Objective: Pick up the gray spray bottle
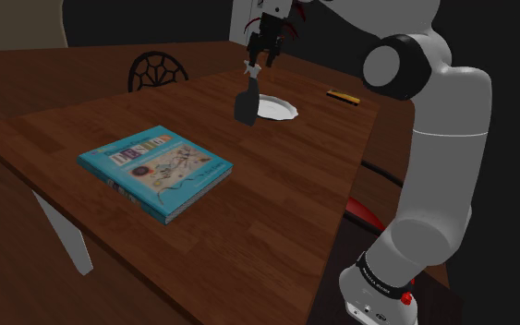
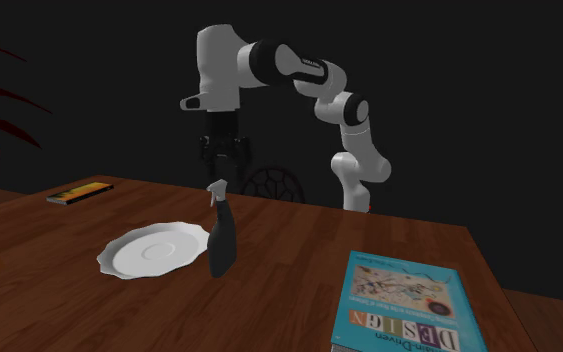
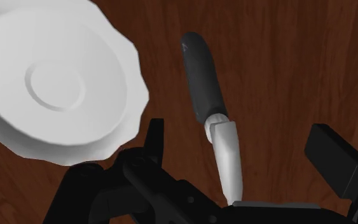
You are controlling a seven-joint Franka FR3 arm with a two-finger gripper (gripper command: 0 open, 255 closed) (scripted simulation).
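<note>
While the bottle (image 1: 246,107) stands upright in the shoulder view's upper centre, the gripper (image 1: 260,61) hangs just above its head, fingers apart.

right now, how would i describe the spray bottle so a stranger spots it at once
On the brown wooden table, find the white plate. Upright beside it, under the black pincer, stands the spray bottle: slim, dark grey, with a pale nozzle, unlike the flat plate and flat blue book.
</note>
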